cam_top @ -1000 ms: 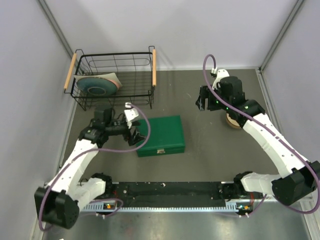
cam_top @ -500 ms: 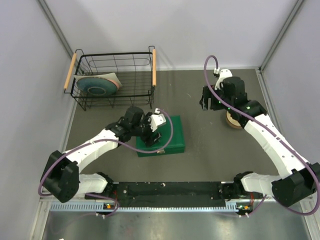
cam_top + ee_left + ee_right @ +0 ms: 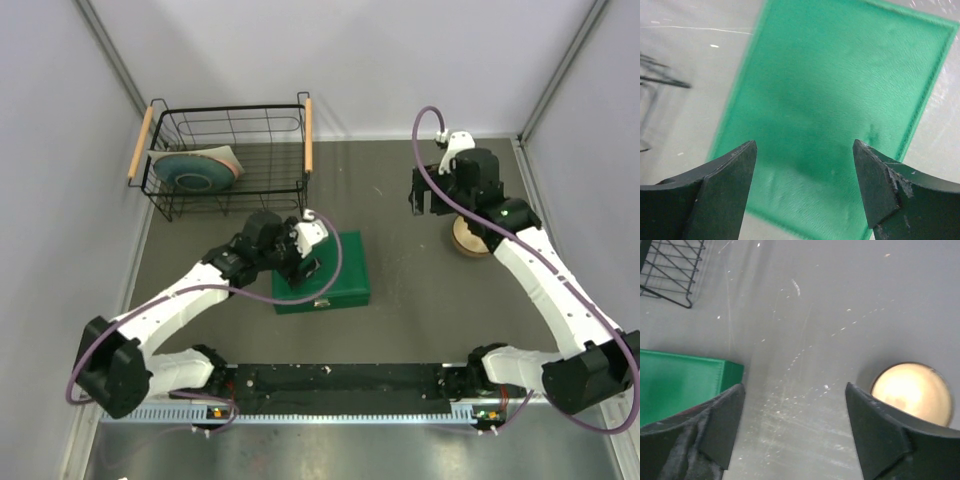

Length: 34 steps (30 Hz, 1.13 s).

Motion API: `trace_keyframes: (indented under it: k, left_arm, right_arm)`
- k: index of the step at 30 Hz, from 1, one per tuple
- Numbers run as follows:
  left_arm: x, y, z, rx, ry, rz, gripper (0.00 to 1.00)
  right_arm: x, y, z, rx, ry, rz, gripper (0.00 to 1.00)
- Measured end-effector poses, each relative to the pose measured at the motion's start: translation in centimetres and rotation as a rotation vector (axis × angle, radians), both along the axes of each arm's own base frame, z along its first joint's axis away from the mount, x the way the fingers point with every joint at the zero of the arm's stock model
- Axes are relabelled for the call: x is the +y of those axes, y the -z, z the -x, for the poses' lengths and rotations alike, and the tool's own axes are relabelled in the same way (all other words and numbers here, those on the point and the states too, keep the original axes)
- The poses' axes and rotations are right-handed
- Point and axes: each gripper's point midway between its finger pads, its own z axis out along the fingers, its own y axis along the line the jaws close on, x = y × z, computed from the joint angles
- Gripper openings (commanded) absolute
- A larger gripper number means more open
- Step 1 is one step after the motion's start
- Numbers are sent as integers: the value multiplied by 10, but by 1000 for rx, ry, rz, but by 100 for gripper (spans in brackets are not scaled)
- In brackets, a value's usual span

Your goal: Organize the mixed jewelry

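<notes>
Spread left hand (image 3: 804, 147) above shut green box (image 3: 840, 75), right hand (image 3: 795, 387) spread, tan bowl (image 3: 912, 392) beside one finger, contents blurred.

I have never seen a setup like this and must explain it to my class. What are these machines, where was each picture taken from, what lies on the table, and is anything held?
Two white robot arms are bolted at the near edge of a grey table. The wide picture looks down from above; the other two come from a camera on each wrist, so the dark shapes at the bottom are that arm's own fingers. The left hand hovers open over a closed green box. The right hand is open above bare table, a round tan bowl nearby. At the back left stands a wire basket holding a bluish plate. Neither hand holds anything, and no jewelry shows.
</notes>
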Motion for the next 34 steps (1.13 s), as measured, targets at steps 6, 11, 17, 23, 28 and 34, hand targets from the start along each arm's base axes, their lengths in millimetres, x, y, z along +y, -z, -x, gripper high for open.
trace_keyframes:
  k: [6,11,17,23,28,34]
  left_arm:
    - [21,-104,-34,-196,-188,153,96]
    - [63,-193,-63,-328,-387,299,96]
    - [131,-220,-85,-379,-674,371,97]
    - [157,-235,-84,-421,-779,431,97]
    - [163,-239,-86,-426,-805,459,97]
    - [163,-234,-88,-419,-813,466,97]
  right_arm:
    - [-28,-36,-15,-95,71,38,99]
    - [-55,-58,-23,-167,144,61,99]
    - [-67,-82,-23,-261,180,96,99]
    - [-78,-102,-22,-338,231,108,99]
    - [-83,-96,-21,-339,254,121,99]
    - [-86,-94,-18,-345,264,124,99]
